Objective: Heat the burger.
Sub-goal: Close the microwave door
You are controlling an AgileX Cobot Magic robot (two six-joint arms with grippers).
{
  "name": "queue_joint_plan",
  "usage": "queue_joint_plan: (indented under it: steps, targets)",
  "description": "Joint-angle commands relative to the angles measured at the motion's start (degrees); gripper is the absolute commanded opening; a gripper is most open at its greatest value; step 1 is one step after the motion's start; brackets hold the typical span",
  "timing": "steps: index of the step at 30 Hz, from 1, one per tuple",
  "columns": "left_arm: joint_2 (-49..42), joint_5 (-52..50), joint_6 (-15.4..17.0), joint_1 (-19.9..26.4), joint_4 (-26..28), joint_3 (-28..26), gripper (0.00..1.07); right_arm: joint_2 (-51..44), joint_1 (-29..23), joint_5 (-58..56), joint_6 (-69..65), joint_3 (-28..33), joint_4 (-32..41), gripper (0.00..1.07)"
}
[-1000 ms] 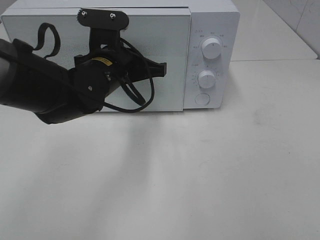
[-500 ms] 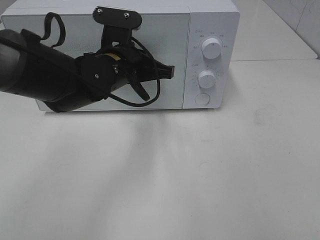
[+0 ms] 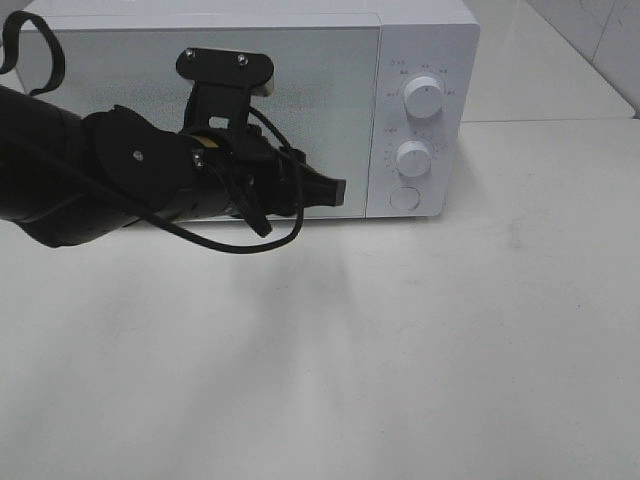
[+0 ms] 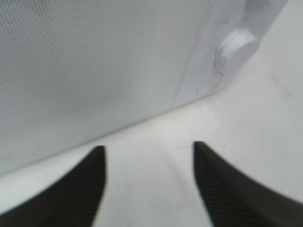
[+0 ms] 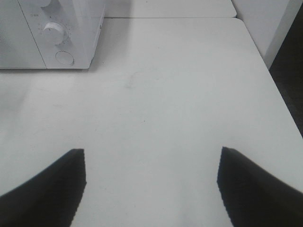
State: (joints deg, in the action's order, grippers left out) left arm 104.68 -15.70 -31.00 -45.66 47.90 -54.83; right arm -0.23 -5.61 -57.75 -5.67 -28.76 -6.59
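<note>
Here, in front of the microwave (image 3: 320, 80), the worktop (image 3: 420, 360) is one wide white surface, with much open room on the side of the control panel. The right tool (image 5: 152, 150) hangs above this area, well apart from the microwave. Its two fingers stand far from each other and there is nothing between them. In its wrist view the worktop's edge on the side away from the microwave is visible, and beyond it there is a dark gap.

Closer to the microwave, the left arm (image 3: 100, 185) lies across the front of the door (image 3: 330, 110). The left tool (image 3: 335, 188) is low before the door, near the door's bottom edge and near the vertical edge where the door meets the control panel. Its fingers are parted and only worktop shows between them, so it grips nothing.

The door is closed. On the panel there are an upper knob (image 3: 423, 97), a lower knob (image 3: 413, 157) and a round button (image 3: 404, 198), which is near the left tool's tip. The burger shows in no view, so I cannot tell where it is. Behind the microwave, a seam (image 3: 550, 121) divides the worktop from another white surface.
</note>
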Motion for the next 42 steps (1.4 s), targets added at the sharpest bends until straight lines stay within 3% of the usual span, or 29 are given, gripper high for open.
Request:
queue_joint_plan:
  steps: [1, 6, 11, 15, 17, 20, 22, 24, 25, 26, 27, 28, 29, 31, 32, 33, 37, 39, 40, 42]
  targets:
    - [-1.9, 9.3, 0.1, -0.1, 2.3, 0.4, 1.01, -1.6, 0.3, 0.5, -0.6, 0.1, -0.1, 0.75]
    - [-3.0, 16.7, 0.1, -0.1, 0.5, 0.4, 0.98, -1.6, 0.3, 0.5, -0.6, 0.1, -0.1, 0.75]
    - [-4.9, 29.3, 0.1, -0.1, -6.2, 0.4, 0.98, -1.6, 0.3, 0.5, -0.6, 0.1, -0.1, 0.75]
    - [-5.6, 36.7, 0.1, -0.1, -8.5, 0.3, 0.98, -1.6, 0.3, 0.5, -0.6, 0.1, -0.1, 0.75]
    - [-6.6, 46.3, 1.1, -0.1, -12.4, 0.2, 0.98, -1.6, 0.3, 0.5, -0.6, 0.1, -0.1, 0.75]
    - [-6.9, 48.0, 1.7, -0.1, -13.5, 0.2, 0.98, -1.6, 0.3, 0.5, -0.6, 0.1, -0.1, 0.75]
    - [-9.1, 53.6, 7.0, -0.1, -18.2, 0.2, 0.98, -1.6, 0.3, 0.5, -0.6, 0.1, -0.1, 0.75]
    - [-9.8, 54.3, 8.6, -0.1, -19.5, 0.2, 0.98, -1.6, 0.3, 0.5, -0.6, 0.1, -0.1, 0.75]
    - [-11.5, 56.1, 13.0, -0.1, -23.5, 0.2, 0.98, -1.6, 0.3, 0.5, -0.6, 0.1, -0.1, 0.75]
    - [-11.5, 56.1, 13.0, -0.1, -23.5, 0.2, 0.98, -1.6, 0.3, 0.5, -0.6, 0.1, -0.1, 0.75]
    - [-12.2, 56.8, 15.0, -0.1, -25.7, 0.2, 0.98, -1.6, 0.3, 0.5, -0.6, 0.1, -0.1, 0.75]
    - [-13.9, 58.8, 19.9, -0.1, -30.0, 0.2, 0.98, -1.6, 0.3, 0.5, -0.6, 0.1, -0.1, 0.75]
    - [-13.9, 58.8, 19.9, -0.1, -30.0, 0.2, 0.98, -1.6, 0.3, 0.5, -0.6, 0.1, -0.1, 0.75]
    - [-16.7, 62.6, 26.3, -0.1, -36.5, 0.2, 0.98, -1.6, 0.3, 0.5, -0.6, 0.1, -0.1, 0.75]
    - [-16.7, 62.6, 26.3, -0.1, -36.5, 0.2, 0.98, -1.6, 0.3, 0.5, -0.6, 0.1, -0.1, 0.75]
    - [-18.4, 65.5, 29.0, 0.1, -40.6, 0.2, 0.98, -1.6, 0.3, 0.5, -0.6, 0.1, -0.1, 0.75]
    - [-21.3, 70.2, 31.0, 2.6, -42.7, 0.2, 0.98, -1.6, 0.3, 0.5, -0.6, 0.1, -0.1, 0.75]
    - [-24.6, 73.9, 31.0, 7.4, -42.8, 0.2, 0.98, -1.6, 0.3, 0.5, -0.6, 0.1, -0.1, 0.75]
    - [-24.6, 73.9, 31.0, 7.4, -42.8, 0.2, 0.98, -1.6, 0.3, 0.5, -0.6, 0.1, -0.1, 0.75]
    - [-28.8, 76.3, 31.0, 13.9, -42.8, 0.2, 0.98, -1.6, 0.3, 0.5, -0.6, 0.1, -0.1, 0.75]
